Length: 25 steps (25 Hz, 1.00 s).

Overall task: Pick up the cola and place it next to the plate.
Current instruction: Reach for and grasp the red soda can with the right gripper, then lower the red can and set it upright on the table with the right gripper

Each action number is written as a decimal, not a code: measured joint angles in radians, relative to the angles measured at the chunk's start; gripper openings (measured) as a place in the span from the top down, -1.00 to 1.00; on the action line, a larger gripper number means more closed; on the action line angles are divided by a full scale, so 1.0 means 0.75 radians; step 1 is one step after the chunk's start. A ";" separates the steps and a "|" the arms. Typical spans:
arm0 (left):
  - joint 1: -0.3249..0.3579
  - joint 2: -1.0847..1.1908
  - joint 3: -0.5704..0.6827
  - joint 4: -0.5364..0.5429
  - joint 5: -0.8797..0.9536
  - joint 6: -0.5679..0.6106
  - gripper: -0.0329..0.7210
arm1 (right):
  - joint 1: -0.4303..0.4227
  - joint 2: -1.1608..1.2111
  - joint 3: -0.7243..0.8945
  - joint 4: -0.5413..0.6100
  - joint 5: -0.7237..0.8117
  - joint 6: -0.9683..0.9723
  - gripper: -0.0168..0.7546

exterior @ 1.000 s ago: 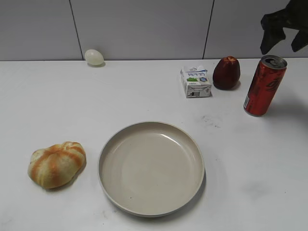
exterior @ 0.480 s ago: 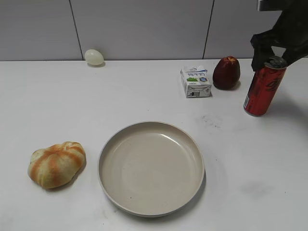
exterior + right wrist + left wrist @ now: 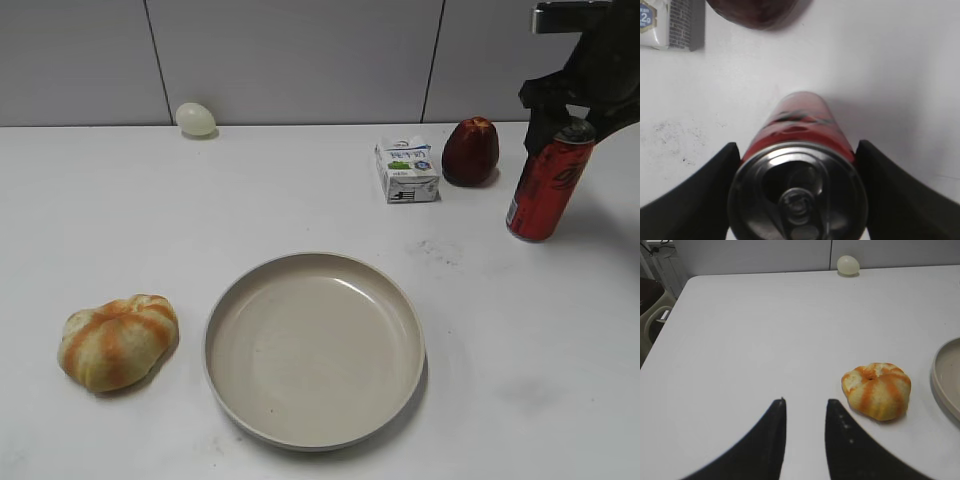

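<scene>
The cola (image 3: 545, 190) is a tall red can with a silver top. It stands upright at the far right of the white table. My right gripper (image 3: 565, 125) is open and reaches down over the can's top, with one jaw on each side of it. In the right wrist view the cola (image 3: 800, 125) fills the gap of the right gripper (image 3: 797, 146), and its pull tab faces the camera. The beige plate (image 3: 300, 350) lies front centre, well left of the can; its rim also shows in the left wrist view (image 3: 940, 375). My left gripper (image 3: 806, 402) is open and empty above bare table.
An orange-striped bun (image 3: 118, 340) lies left of the plate. A small milk carton (image 3: 407, 170) and a dark red fruit (image 3: 471, 150) stand just left of the can. A pale egg (image 3: 195, 118) sits at the back wall.
My right gripper has come down from above and to the right of the can, and now straddles its top. The can has not moved.
</scene>
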 joint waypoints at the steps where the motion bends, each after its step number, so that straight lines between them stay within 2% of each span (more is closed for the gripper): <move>1: 0.000 0.000 0.000 0.000 0.000 0.000 0.34 | 0.000 0.000 -0.004 0.000 0.008 0.000 -0.44; 10: 0.000 0.000 0.000 0.000 0.000 0.000 0.34 | 0.025 -0.103 -0.039 -0.010 0.082 0.006 -0.44; 19: 0.000 0.000 0.000 0.000 0.000 0.000 0.34 | 0.216 -0.315 -0.037 -0.072 0.172 0.078 -0.44; 22: 0.000 0.000 0.000 0.000 0.000 0.000 0.34 | 0.250 -0.389 0.087 -0.072 0.151 0.114 -0.44; 25: 0.000 0.000 0.000 0.000 0.000 0.000 0.34 | 0.270 -0.516 0.341 -0.063 0.006 0.136 -0.44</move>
